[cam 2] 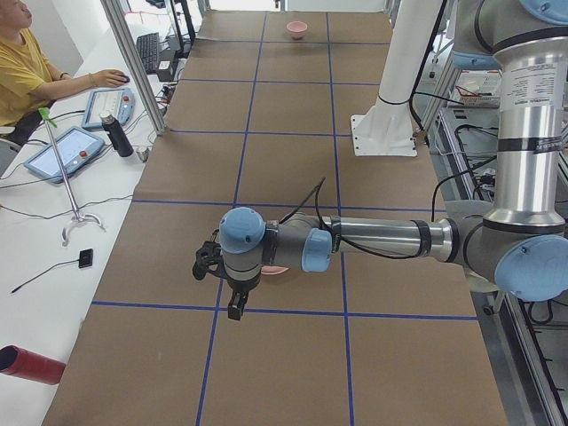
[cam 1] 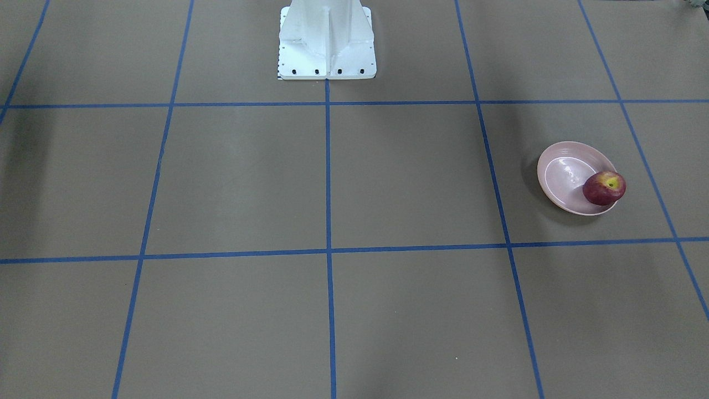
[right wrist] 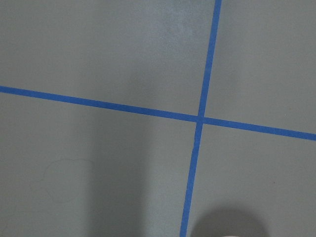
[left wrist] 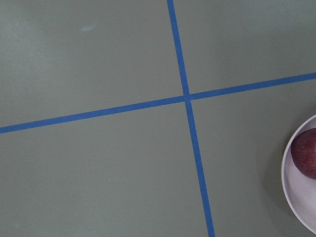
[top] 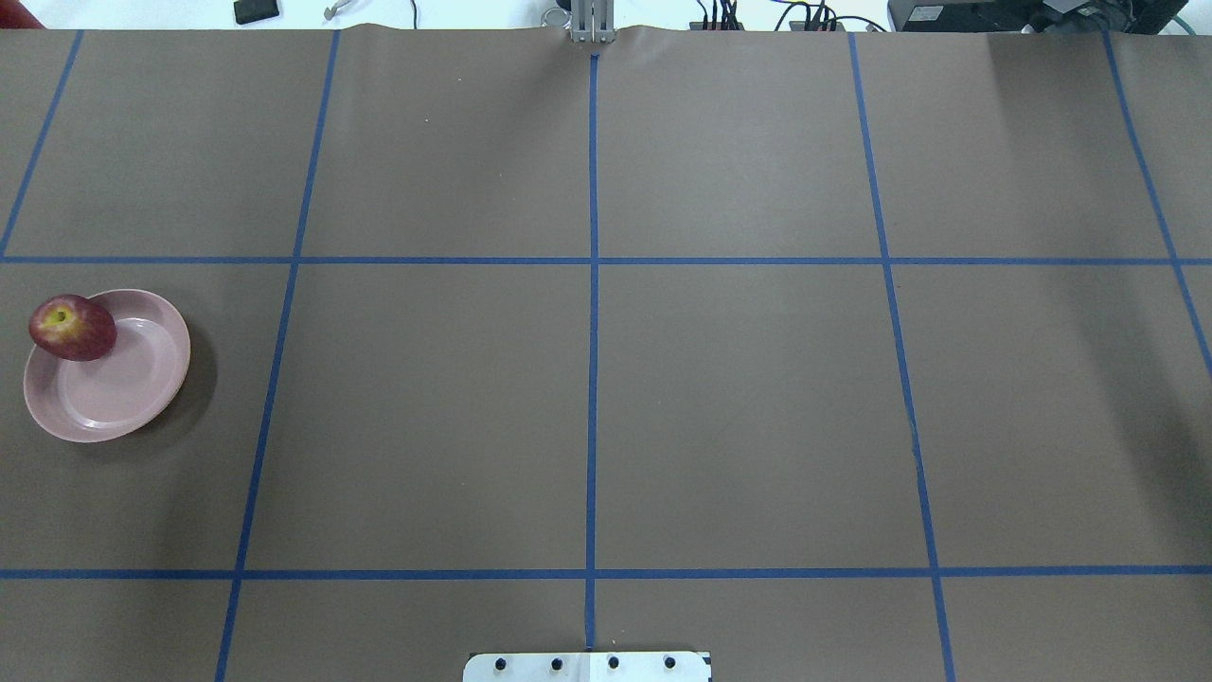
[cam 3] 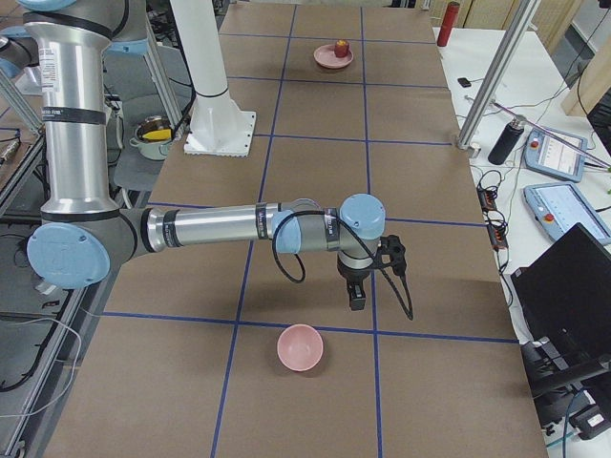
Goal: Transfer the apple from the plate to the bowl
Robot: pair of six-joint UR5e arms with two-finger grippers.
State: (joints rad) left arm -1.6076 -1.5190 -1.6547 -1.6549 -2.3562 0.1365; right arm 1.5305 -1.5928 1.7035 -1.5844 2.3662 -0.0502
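Left tool (cam 2: 236, 308) and right tool (cam 3: 357, 300): width cannot be told; apple (cam 1: 604, 188) lies on plate (cam 1: 560, 173)

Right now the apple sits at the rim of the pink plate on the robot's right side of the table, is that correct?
Not quite, the side is wrong. The apple does sit at the rim of the pink plate, but on the robot's left side of the table. The overhead exterior view shows both at its far left edge.
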